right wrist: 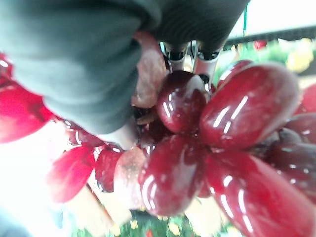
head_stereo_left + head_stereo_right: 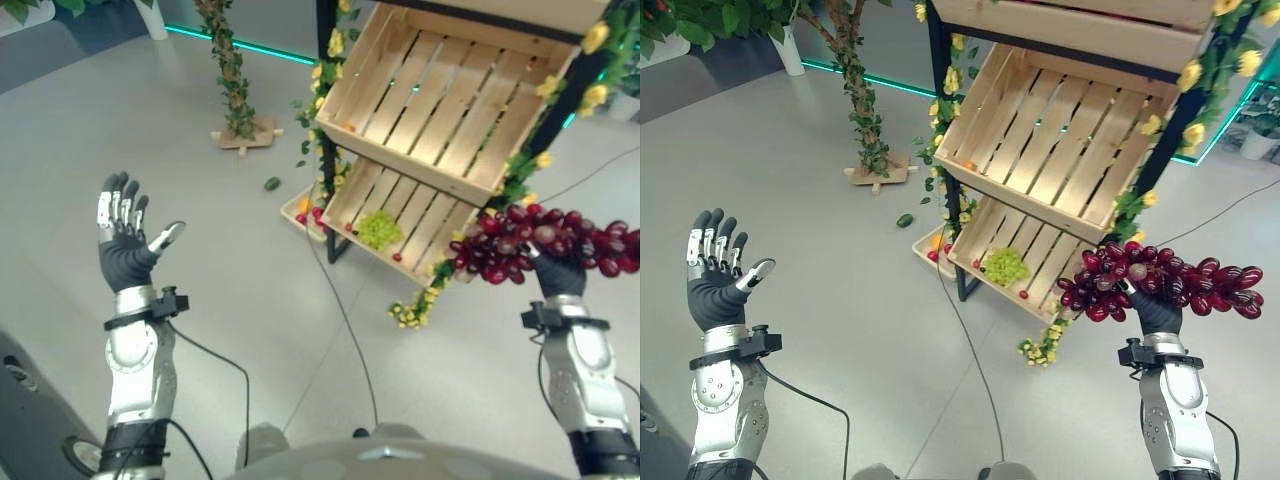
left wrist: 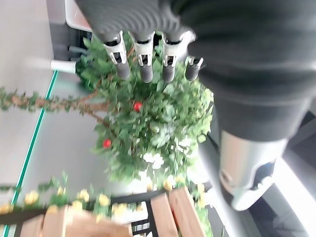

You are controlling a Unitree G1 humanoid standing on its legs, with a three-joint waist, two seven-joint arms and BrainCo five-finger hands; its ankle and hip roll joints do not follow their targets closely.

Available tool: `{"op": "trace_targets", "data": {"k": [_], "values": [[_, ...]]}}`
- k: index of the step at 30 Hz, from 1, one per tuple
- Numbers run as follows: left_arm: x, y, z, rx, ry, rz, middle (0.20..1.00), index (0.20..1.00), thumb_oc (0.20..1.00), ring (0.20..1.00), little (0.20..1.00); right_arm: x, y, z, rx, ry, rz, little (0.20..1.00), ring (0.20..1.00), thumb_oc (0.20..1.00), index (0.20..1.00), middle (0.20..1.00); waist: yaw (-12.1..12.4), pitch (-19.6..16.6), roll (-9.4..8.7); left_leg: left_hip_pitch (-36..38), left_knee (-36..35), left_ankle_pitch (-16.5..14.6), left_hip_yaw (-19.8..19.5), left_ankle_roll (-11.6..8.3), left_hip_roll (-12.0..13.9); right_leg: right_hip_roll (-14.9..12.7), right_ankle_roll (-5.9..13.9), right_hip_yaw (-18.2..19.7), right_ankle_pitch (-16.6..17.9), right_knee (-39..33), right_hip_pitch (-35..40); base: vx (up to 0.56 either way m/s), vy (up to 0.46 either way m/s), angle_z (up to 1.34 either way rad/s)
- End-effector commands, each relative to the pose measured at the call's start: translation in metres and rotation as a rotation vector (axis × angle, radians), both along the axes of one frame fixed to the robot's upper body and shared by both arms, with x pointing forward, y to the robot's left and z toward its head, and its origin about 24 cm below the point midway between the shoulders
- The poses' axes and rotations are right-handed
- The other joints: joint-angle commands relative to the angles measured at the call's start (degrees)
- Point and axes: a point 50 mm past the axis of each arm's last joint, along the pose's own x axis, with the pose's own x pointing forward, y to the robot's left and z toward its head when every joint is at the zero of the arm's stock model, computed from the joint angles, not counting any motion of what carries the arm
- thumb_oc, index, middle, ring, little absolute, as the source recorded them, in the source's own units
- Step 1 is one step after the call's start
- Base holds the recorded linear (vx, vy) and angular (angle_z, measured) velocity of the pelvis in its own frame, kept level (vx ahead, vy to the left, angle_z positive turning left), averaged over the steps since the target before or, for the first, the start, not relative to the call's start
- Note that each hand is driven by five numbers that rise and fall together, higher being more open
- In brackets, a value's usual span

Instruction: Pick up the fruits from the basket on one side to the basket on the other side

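My right hand (image 2: pixel 558 276) is raised at the right, shut on a large bunch of red grapes (image 2: pixel 540 243) that spreads sideways over it. In the right wrist view the red grapes (image 1: pixel 237 128) crowd against the fingers (image 1: pixel 174 58). The bunch is held to the right of the lower wooden crate (image 2: pixel 425 215) of a slanted rack. That crate holds a bunch of green grapes (image 2: pixel 379 229) and a small red fruit (image 2: pixel 397 257). The upper crate (image 2: pixel 450 90) has a small orange fruit (image 2: pixel 347 127) at its low corner. My left hand (image 2: pixel 122 245) is held up at the left, open, holding nothing.
The black rack frame (image 2: pixel 326 150) is wound with yellow flowers and leaves. Loose fruits (image 2: pixel 305 210) lie on a tray on the floor beside it, and a small green one (image 2: pixel 272 184) lies further out. A leafy pole on a wooden base (image 2: pixel 238 100) stands behind.
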Motion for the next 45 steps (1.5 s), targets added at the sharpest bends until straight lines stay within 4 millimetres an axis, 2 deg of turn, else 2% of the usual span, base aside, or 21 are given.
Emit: {"op": "trace_targets", "data": {"k": [1, 6, 10, 23, 30, 37, 44, 45], "values": [[0.002, 0.002, 0.021, 0.078, -0.093, -0.005, 1.000, 1.000, 1.000, 1.000, 1.000, 0.013, -0.002, 0.040, -0.072, -0.205, -0.019, 0.200, 0.200, 0.200, 0.200, 0.200, 1.9, 1.9, 0.01, -0.9, -3.9, 1.8, -4.8, 2.89, -3.0, 1.2, 6.64, 4.1, 5.3, -6.0, 4.1, 0.03, 0.123, -1.03], [0.001, 0.003, 0.023, 0.094, -0.098, -0.009, 1.000, 1.000, 1.000, 1.000, 1.000, 0.017, 0.001, 0.033, -0.099, -0.170, -0.029, 0.200, 0.200, 0.200, 0.200, 0.200, 0.6, 0.1, 0.92, 5.6, -12.5, 1.2, -2.0, 4.46, -3.6, 0.9, 7.88, 5.8, 5.3, -4.9, 2.4, 0.05, 0.147, -0.83], [0.001, 0.004, 0.022, 0.097, -0.090, -0.009, 1.000, 1.000, 1.000, 1.000, 1.000, 0.021, 0.007, 0.032, -0.118, -0.162, -0.019, 0.200, 0.200, 0.200, 0.200, 0.200, 0.2, -0.6, 1.07, 7.9, -14.9, 1.3, 0.4, 5.29, -3.4, 0.4, 8.40, 7.0, 5.4, -4.6, 1.7, 0.03, 0.071, -0.57], [0.001, -0.001, 0.017, 0.085, -0.063, -0.025, 1.000, 1.000, 1.000, 1.000, 1.000, 0.019, 0.009, 0.032, -0.154, -0.163, -0.057, 0.200, 0.200, 0.200, 0.200, 0.200, -1.2, -2.0, 2.06, 11.0, -17.4, 1.0, 1.2, 5.69, -3.7, -0.1, 8.54, 6.2, 5.4, -5.2, 2.4, 0.03, 0.003, -0.02], [0.004, -0.007, 0.012, 0.087, -0.036, -0.064, 1.000, 1.000, 1.000, 1.000, 1.000, 0.022, 0.009, 0.032, -0.190, -0.150, -0.085, 0.200, 0.200, 0.200, 0.200, 0.200, -1.3, -2.0, 1.91, 11.0, -16.3, 0.3, 0.8, 5.68, -3.3, 0.1, 8.08, 5.5, 4.9, -4.7, 2.6, 0.02, -0.022, 0.00], [0.010, -0.017, 0.008, 0.084, -0.006, -0.129, 1.000, 1.000, 1.000, 1.000, 1.000, 0.050, 0.011, 0.040, -0.261, -0.132, -0.118, 0.200, 0.200, 0.200, 0.200, 0.200, -0.1, -2.2, 1.42, 11.1, -15.6, -0.1, -0.1, 5.49, -3.1, 0.2, 7.73, 4.4, 4.5, -4.5, 3.3, 0.02, -0.030, 0.04], [0.017, -0.026, 0.008, 0.084, 0.008, -0.206, 1.000, 1.000, 1.000, 1.000, 1.000, 0.089, 0.007, 0.065, -0.376, -0.123, -0.156, 0.200, 0.200, 0.200, 0.200, 0.200, 1.5, -1.7, 1.14, 10.8, -15.5, 0.1, -1.2, 5.23, -3.0, 0.0, 7.50, 3.3, 4.4, -4.8, 3.5, 0.00, -0.029, 0.12], [0.017, -0.026, 0.008, 0.084, 0.008, -0.205, 1.000, 1.000, 1.000, 1.000, 1.000, 0.089, 0.007, 0.066, -0.376, -0.123, -0.155, 0.200, 0.200, 0.200, 0.200, 0.200, 1.4, -1.7, 1.14, 10.8, -15.5, 0.1, -1.2, 5.23, -3.0, 0.0, 7.50, 3.2, 4.4, -4.8, 3.5, -0.01, -0.024, 0.08]]}}
